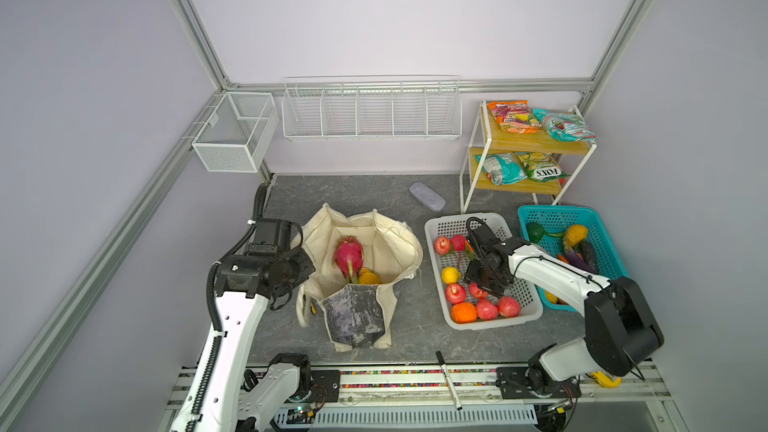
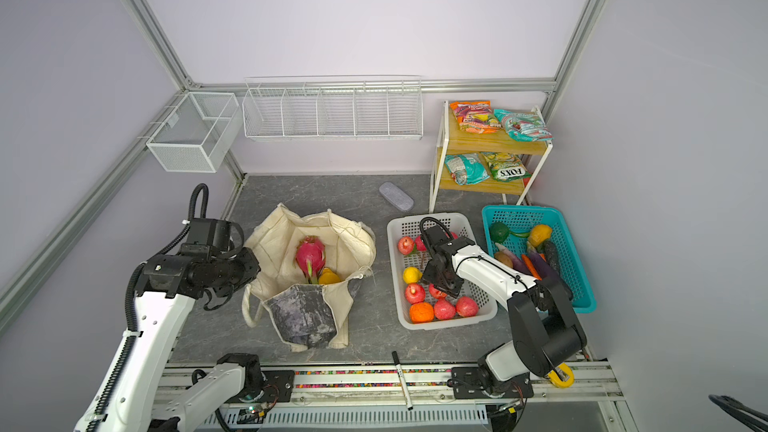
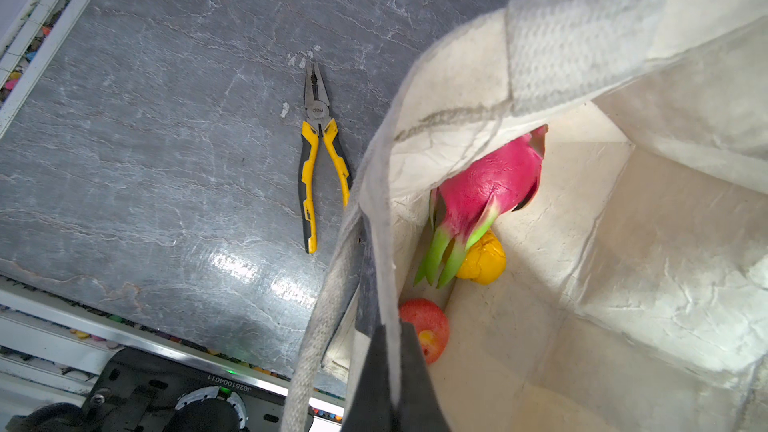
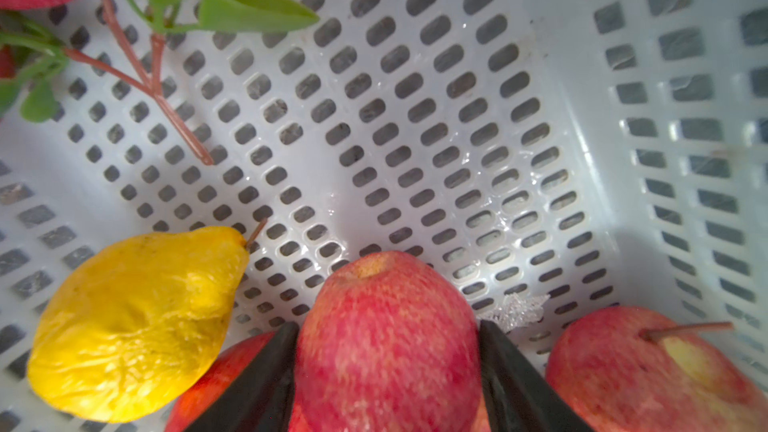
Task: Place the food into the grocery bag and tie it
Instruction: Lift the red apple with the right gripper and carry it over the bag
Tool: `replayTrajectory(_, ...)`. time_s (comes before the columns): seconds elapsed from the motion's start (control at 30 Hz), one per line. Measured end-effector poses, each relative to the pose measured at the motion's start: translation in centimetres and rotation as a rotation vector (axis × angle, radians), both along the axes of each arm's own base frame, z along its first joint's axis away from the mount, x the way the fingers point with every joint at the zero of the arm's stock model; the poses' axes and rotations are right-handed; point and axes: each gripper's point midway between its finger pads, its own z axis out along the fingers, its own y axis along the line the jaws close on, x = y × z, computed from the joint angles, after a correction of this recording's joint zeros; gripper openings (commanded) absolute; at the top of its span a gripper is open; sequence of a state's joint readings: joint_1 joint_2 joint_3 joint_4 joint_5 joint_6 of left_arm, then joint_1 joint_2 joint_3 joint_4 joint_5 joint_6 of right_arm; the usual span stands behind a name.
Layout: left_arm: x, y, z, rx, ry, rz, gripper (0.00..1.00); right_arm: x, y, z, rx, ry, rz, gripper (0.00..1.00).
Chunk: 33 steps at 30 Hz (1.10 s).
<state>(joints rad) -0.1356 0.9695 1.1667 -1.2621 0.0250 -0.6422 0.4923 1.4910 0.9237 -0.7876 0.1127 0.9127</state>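
Right tool closes in on a red apple in the white basket; left tool seemingly pinches the grocery bag rim.

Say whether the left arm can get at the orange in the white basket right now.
Probably not. The left gripper is shut on the rim of the grocery bag, and the bag stands between it and the orange in the white basket.

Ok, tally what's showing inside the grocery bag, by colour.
Pink dragon fruit: 1
Yellow-orange piece: 1
Red apple: 1
Total visible in the grocery bag: 3
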Motion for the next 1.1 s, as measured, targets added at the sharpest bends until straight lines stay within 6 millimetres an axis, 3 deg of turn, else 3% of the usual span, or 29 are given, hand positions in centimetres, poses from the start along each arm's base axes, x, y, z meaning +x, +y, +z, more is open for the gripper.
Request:
replayTrajectory(0.17,0.1,-0.1,0.0,-0.002,0.001,-0.001,0.0,0.3,-0.1,0.5,-0.012,-0.008,0.007,0.57)
replayTrajectory(0.3,0.2,-0.1,0.0,-0.005,0.001,-0.003,0.0,1.6,0.2,2.5,-0.015,-0.059,0.031,0.55)
replayTrajectory(0.4,0.4,-0.3,0.0,-0.01,0.002,-0.006,0.0,3.4,1.0,5.9,0.006,-0.144,0.07,0.55)
replayTrajectory(0.5,0.6,-0.5,0.1,-0.023,-0.001,-0.012,0.0,5.7,3.0,11.2,0.052,-0.281,0.146,0.55)
replayTrajectory(0.63,1.0,-0.9,0.5,-0.038,-0.009,-0.021,0.0,7.5,7.4,19.3,0.129,-0.485,0.325,0.54)
replayTrajectory(0.77,1.6,-1.3,1.2,-0.052,-0.022,-0.032,0.0,6.5,13.3,26.7,0.222,-0.671,0.566,0.53)
replayTrajectory(0.83,1.8,-1.4,1.6,-0.056,-0.031,-0.036,0.0,5.4,16.4,29.1,0.267,-0.735,0.693,0.54)
replayTrajectory(0.97,2.1,-1.7,2.0,-0.061,-0.043,-0.044,0.0,2.2,22.7,30.8,0.344,-0.787,0.95,0.54)
replayTrajectory(1.1,2.1,-1.7,2.0,-0.061,-0.042,-0.044,0.0,-0.9,28.0,28.2,0.394,-0.724,1.155,0.53)
